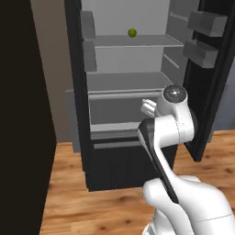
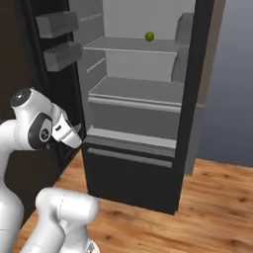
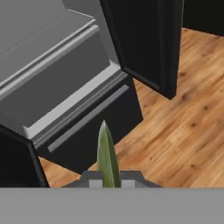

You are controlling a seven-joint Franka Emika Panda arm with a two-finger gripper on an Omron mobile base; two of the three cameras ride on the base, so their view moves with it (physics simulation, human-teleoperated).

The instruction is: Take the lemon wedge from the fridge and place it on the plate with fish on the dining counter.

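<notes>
The gripper (image 3: 108, 183) is clamped on the thin yellow-green lemon wedge (image 3: 107, 157); back steadily away from the open black fridge (image 1: 114, 170), keeping grip firm.

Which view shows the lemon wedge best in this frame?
The hand view: the lemon wedge stands as a thin yellow-green sliver between the gripper fingertips, against the fridge drawer. In both base views the arm is in front of the fridge, but the wedge is just a small greenish tip at the fingertips in the right one and too small to make out in the left.

arm folded tight, elbow high, wrist angled down and forward. claw (image 3: 109, 183) fingertips (image 3: 94, 183) nearly together, pinching lemon wedge (image 3: 107, 157) that stands upright between them. hand low, near base.
</notes>
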